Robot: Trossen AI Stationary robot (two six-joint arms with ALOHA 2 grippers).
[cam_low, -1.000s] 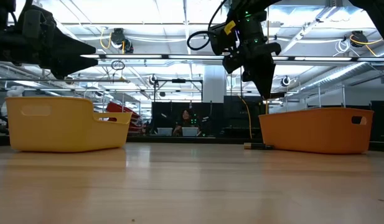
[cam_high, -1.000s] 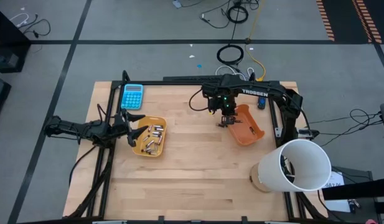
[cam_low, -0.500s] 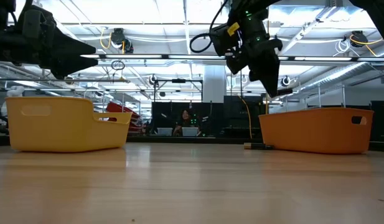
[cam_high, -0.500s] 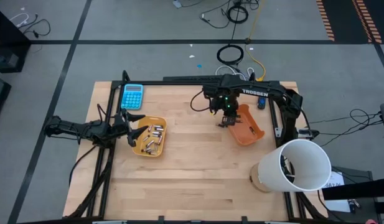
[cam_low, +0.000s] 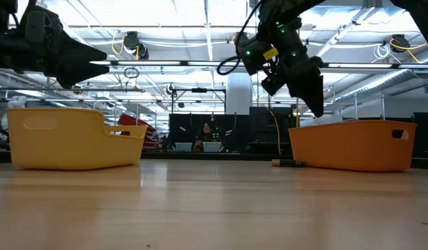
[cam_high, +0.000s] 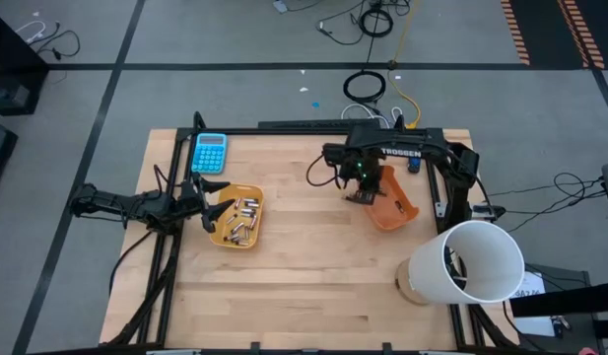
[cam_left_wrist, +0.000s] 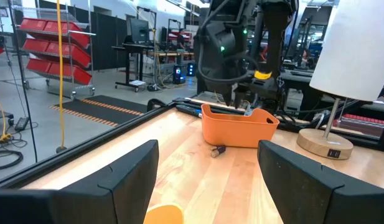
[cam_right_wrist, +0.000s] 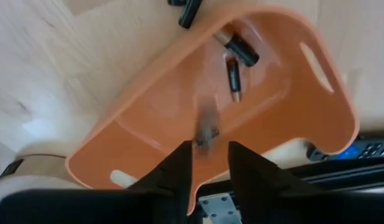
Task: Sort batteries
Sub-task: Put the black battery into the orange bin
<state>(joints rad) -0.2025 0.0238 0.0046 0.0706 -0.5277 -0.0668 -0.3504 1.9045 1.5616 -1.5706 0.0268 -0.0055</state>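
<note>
My right gripper (cam_right_wrist: pixel 210 149) hangs open over the orange tray (cam_high: pixel 394 200) at the right, pointing steeply down. A small dark battery (cam_right_wrist: pixel 207 129) shows blurred just beyond its fingertips, over the tray's floor and clear of the fingers. Two dark batteries (cam_right_wrist: pixel 236 48) lie on that floor, and another (cam_left_wrist: pixel 218 150) lies on the table beside the tray's outer wall. My left gripper (cam_left_wrist: pixel 207 180) waits open and level at the left edge of the yellow tray (cam_high: pixel 236 217), which holds several silvery and dark batteries (cam_high: pixel 244 212).
A blue calculator (cam_high: pixel 209 153) lies at the far left of the table. A lamp with a big white shade (cam_high: pixel 468 261) on a wooden base (cam_high: pixel 410 286) stands at the near right. Bare wood lies between the two trays.
My right gripper has gone toward the table's right edge, farther over the orange tray, sunk a little and rolled about its own axis. The small dark thing that stuck out at its fingertips half a second ago now shows blurred just beyond them.
</note>
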